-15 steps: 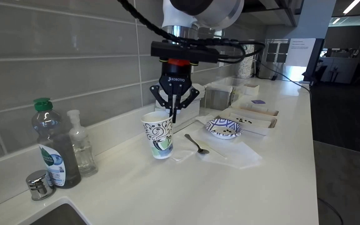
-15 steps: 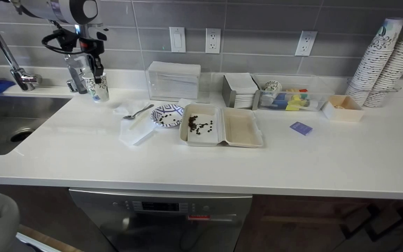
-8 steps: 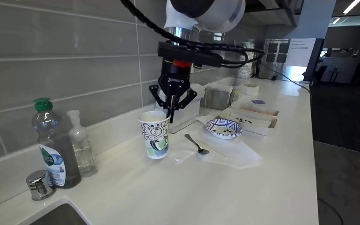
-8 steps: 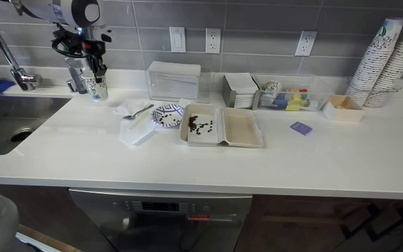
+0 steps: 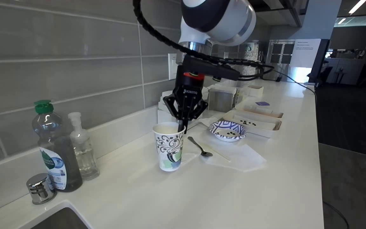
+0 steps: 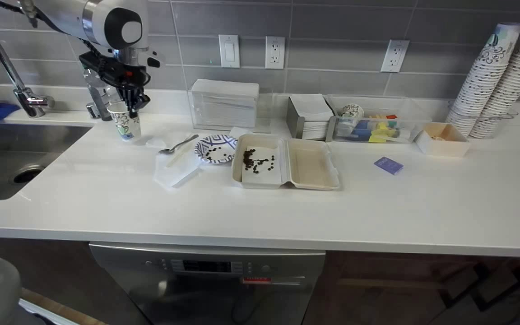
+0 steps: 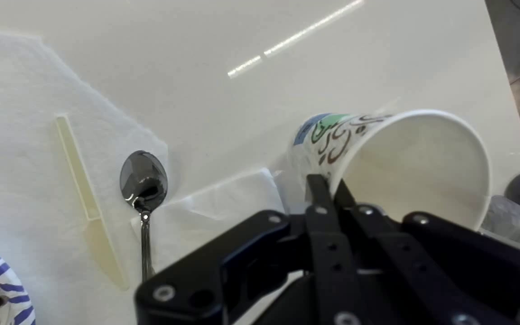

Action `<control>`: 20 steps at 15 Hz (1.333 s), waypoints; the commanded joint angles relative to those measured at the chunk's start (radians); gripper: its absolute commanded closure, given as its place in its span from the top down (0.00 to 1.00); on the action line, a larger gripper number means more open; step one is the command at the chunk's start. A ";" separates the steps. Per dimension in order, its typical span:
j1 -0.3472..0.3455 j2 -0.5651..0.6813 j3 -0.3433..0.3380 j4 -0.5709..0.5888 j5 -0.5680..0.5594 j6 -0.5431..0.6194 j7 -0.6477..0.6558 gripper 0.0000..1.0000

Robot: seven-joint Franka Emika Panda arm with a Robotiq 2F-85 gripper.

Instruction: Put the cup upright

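Note:
The white paper cup with swirls and a blue-green print shows in both exterior views. It stands roughly upright, mouth up, in an exterior view. I cannot tell whether its base touches the counter. My gripper is shut on the cup's rim from above. In the wrist view my gripper has one finger outside the cup wall and one inside the mouth. There the cup shows its open mouth at the right, with the print facing up-left.
The green-capped bottle and a pump bottle stand left of the cup by the sink. A spoon, napkin, patterned bowl and open takeout box lie beyond. A napkin holder stands at the wall.
The gripper and cup shifted slightly left, then came right and lower in an exterior view, and lower in both. The gripper now leans more. The cup has stayed in its grip.

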 commanded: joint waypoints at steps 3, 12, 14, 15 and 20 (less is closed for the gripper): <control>-0.018 -0.024 0.003 -0.056 -0.010 -0.034 -0.098 0.01; -0.014 -0.048 -0.010 -0.104 -0.113 -0.006 -0.122 0.01; -0.018 -0.054 -0.007 -0.111 -0.117 -0.012 -0.136 0.01; -0.018 -0.054 -0.006 -0.114 -0.120 -0.013 -0.136 0.29; -0.019 -0.085 0.003 -0.119 -0.107 -0.043 -0.163 0.59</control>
